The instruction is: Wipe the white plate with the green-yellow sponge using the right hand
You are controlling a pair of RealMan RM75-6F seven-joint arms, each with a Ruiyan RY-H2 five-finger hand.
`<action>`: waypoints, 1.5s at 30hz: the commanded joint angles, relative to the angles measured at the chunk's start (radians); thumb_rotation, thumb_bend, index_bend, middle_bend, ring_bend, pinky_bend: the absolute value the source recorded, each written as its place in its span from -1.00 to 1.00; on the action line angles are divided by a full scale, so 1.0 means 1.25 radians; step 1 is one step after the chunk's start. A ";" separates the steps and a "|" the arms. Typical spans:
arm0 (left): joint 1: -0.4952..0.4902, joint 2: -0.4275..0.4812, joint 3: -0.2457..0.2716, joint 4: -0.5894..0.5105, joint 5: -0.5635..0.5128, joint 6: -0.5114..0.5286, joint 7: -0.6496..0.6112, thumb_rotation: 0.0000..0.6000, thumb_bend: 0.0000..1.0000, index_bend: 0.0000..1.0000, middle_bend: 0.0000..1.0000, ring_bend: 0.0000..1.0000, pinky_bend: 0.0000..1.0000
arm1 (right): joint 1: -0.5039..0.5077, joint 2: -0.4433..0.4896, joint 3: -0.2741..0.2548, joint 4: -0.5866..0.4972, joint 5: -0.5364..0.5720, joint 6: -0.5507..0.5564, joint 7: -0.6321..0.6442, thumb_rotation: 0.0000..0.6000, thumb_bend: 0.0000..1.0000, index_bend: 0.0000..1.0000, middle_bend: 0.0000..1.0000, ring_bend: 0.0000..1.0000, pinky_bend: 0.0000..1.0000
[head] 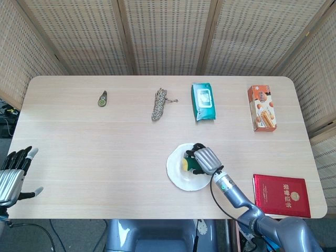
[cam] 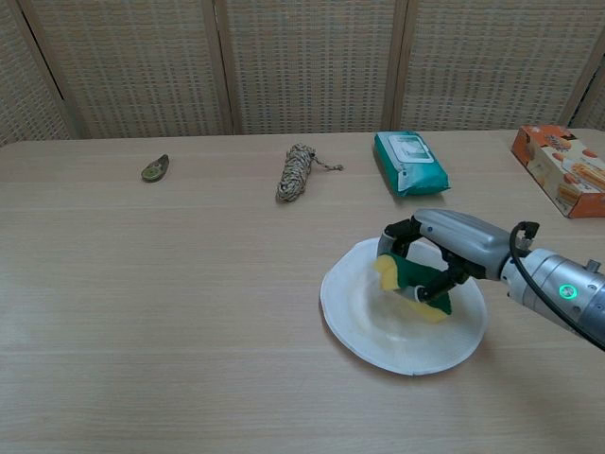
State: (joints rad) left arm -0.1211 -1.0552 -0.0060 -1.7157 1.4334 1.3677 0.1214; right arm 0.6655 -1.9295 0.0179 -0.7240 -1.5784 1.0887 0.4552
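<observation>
The white plate (head: 178,176) (cam: 364,326) lies on the table's near middle-right. My right hand (head: 205,159) (cam: 449,242) grips the green-yellow sponge (head: 188,164) (cam: 408,285) and holds it down on the plate's right half. Part of the sponge is hidden under the fingers. My left hand (head: 13,176) hangs off the table's near left corner, fingers apart, holding nothing; the chest view does not show it.
Along the far side lie a small green object (head: 102,98), a coiled rope (head: 159,103), a teal wipes pack (head: 203,101) and an orange box (head: 261,107). A red book (head: 281,195) lies near the front right corner.
</observation>
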 commanded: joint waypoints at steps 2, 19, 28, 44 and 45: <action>0.001 0.002 0.000 -0.001 0.002 0.002 -0.004 1.00 -1.00 -1.00 -1.00 -1.00 -1.00 | -0.008 -0.021 -0.015 0.043 -0.003 -0.010 0.021 1.00 -0.33 -0.09 0.08 -0.27 -0.62; 0.003 0.002 0.005 -0.001 0.008 0.003 -0.007 1.00 -1.00 -1.00 -1.00 -1.00 -1.00 | -0.026 -0.064 -0.036 0.142 -0.019 0.004 0.077 1.00 -0.32 -0.09 0.09 -0.27 -0.62; 0.007 0.013 0.007 -0.002 0.017 0.010 -0.027 1.00 -1.00 -1.00 -1.00 -1.00 -1.00 | 0.003 0.019 0.014 -0.003 -0.037 0.138 0.093 1.00 -0.32 -0.09 0.09 -0.27 -0.62; 0.007 0.020 0.008 -0.003 0.023 0.011 -0.040 1.00 -1.00 -1.00 -1.00 -1.00 -1.00 | 0.036 0.178 0.104 -0.123 0.121 -0.045 -0.239 1.00 -0.32 -0.09 0.09 -0.32 -0.62; 0.007 0.020 0.008 -0.003 0.023 0.011 -0.040 1.00 -1.00 -1.00 -1.00 -1.00 -1.00 | 0.035 0.175 0.101 -0.109 0.131 -0.063 -0.254 1.00 -0.32 -0.09 0.07 -0.32 -0.62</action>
State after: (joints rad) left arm -0.1123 -1.0299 0.0037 -1.7200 1.4624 1.3814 0.0714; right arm 0.7068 -1.7201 0.1422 -0.8927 -1.4544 1.0615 0.1883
